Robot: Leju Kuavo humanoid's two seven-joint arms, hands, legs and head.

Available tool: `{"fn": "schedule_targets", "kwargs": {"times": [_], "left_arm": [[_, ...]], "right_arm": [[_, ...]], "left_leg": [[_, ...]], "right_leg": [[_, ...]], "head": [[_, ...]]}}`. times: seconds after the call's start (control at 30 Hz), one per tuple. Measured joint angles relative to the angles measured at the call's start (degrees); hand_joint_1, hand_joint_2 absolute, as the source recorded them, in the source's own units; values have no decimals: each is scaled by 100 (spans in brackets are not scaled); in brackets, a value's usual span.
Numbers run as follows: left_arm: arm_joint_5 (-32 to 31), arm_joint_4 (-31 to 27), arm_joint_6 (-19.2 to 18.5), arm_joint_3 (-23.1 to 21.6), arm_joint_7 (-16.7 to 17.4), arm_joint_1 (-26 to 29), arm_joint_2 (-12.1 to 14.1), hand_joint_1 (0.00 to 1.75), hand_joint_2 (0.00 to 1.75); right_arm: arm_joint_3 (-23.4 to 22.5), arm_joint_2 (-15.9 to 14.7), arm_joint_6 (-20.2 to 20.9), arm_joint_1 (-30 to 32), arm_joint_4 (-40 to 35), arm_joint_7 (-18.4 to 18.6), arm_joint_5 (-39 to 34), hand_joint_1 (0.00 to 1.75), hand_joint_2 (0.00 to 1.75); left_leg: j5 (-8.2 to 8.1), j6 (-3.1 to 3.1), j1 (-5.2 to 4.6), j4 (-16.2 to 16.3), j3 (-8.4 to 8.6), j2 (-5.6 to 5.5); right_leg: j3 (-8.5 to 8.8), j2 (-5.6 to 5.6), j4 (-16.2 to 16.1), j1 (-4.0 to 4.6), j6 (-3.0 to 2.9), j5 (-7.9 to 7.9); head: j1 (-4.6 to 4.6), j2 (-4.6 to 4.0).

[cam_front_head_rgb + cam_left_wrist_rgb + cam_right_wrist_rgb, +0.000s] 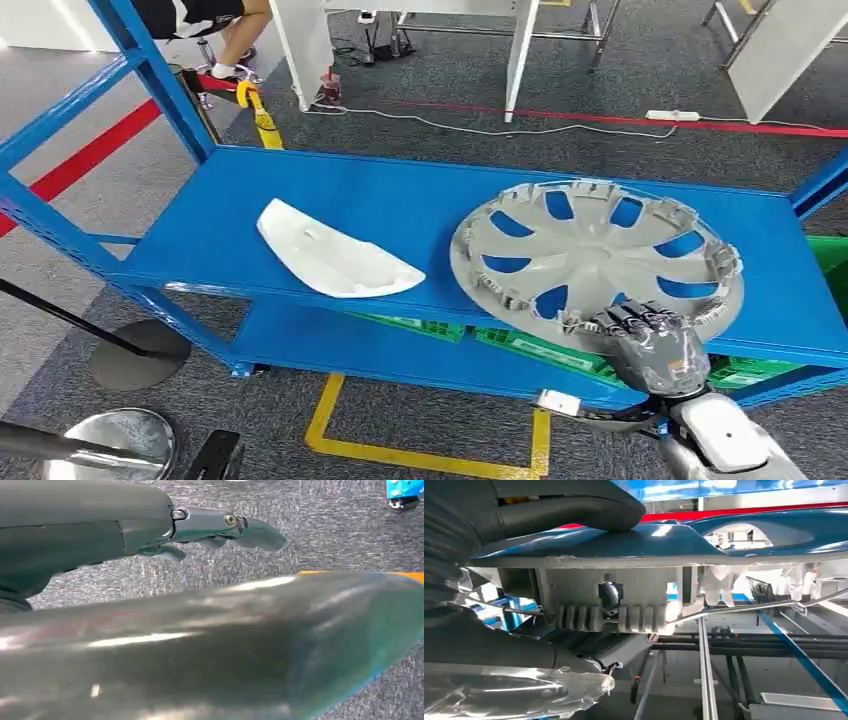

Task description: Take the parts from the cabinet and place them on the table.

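Note:
A grey wheel cover (pixel 595 255) is held up above the right of the blue cabinet shelf (pixel 400 195). My right hand (pixel 650 340) grips its near rim. In the right wrist view the thumb (pixel 569 507) presses on the wheel cover (pixel 724 535) from one side, with the fingers curled under the rim on the other. A white curved panel (pixel 330 260) rests on the shelf's left half, apart from the wheel cover. My left hand (pixel 220 527) hangs over grey carpet, fingers straight and holding nothing.
Green crates (pixel 520 345) sit on the lower shelf. Blue uprights (pixel 160 80) frame the cabinet's left side. A black stanchion base (pixel 135 355) and yellow floor tape (pixel 420 455) lie in front. White table legs (pixel 520 50) and a seated person's leg (pixel 235 40) are behind.

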Motion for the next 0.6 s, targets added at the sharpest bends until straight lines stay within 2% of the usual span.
{"fn": "schedule_targets", "kwargs": {"times": [0.43, 0.6], "left_arm": [[-37, 0, 11, 0, 2, -1, 2, 0, 0], [-173, 0, 440, -9, 118, 0, 0, 0, 0]], "right_arm": [[-184, 124, 0, -11, -328, -245, -39, 175, 175], [-284, 173, 0, -9, -439, -280, -59, 175, 175]], "left_leg": [[0, 0, 0, 0, -1, 0], [0, 0, 0, 0, -1, 0]], "right_leg": [[-1, 0, 0, 0, 0, 0], [-2, 0, 0, 0, 0, 0]], "head": [[0, 0], [0, 0]]}}
